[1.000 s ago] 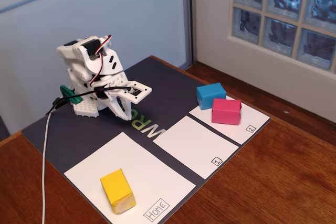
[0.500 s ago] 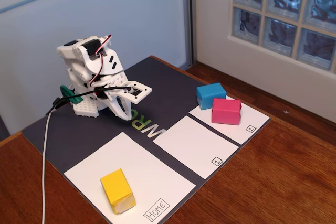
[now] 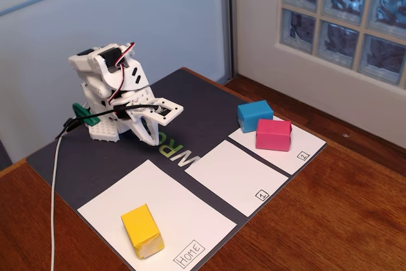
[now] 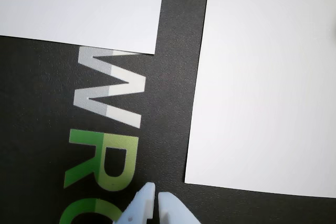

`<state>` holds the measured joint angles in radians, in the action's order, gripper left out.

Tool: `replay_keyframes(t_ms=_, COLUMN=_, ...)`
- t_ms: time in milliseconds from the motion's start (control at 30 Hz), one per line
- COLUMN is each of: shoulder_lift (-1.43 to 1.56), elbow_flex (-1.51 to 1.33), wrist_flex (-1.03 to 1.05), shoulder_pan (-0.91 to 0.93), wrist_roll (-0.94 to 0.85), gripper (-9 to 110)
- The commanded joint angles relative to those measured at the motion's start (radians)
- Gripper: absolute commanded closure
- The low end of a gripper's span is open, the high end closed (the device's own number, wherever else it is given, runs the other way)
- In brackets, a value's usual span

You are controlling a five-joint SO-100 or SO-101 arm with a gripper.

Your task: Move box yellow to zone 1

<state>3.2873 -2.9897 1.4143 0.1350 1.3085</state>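
Sitting folded at the far left of the dark mat (image 3: 190, 99), the white arm (image 3: 108, 87) is doing nothing with its gripper (image 4: 156, 199) yet; in the wrist view the two pale fingertips are lying pressed together, empty, pointing at the mat's green and grey lettering (image 4: 107, 124).

Moving right and nearer, the box yellow (image 3: 143, 231) is resting on the big white sheet marked HOME (image 3: 158, 211), close to its near edge and turned at an angle to the sheet. It is looking like a light paper-wrapped block, its skin a little creased, so I am guessing it is stiff enough to pinch but may dent or slide on the smooth paper if squeezed off-centre. Taking it across its two long side faces, low and near the middle, is looking like the safest hold, with the wrist turned to match its skew.

Further right, zone 1 (image 3: 231, 176) is lying bare. Beyond it, on the sheet marked 2 (image 3: 298, 147), the blue block (image 3: 254, 115) and pink block (image 3: 273, 134) are sitting touching, well apart from the yellow one.
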Motion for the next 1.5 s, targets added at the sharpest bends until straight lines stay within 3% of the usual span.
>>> replay_keyframes(t_ms=0, shoulder_lift=0.052, elbow_flex=-0.049, wrist_flex=0.017, shoulder_pan=-0.003, wrist_roll=-0.006, gripper=102)
replay_keyframes(t_ms=833, shoulder_lift=0.048, elbow_flex=-0.049, wrist_flex=0.014, shoulder_pan=0.038, wrist_roll=-0.003, gripper=102)
replay_keyframes(t_ms=1333, shoulder_lift=0.034, elbow_flex=-0.005, wrist_flex=-0.179, shoulder_pan=-0.014, wrist_roll=0.095, gripper=102)
replay_keyframes(t_ms=1467, shoulder_lift=-0.141, elbow_flex=0.089, wrist_flex=-0.267, shoulder_pan=-0.014, wrist_roll=0.112, gripper=102)
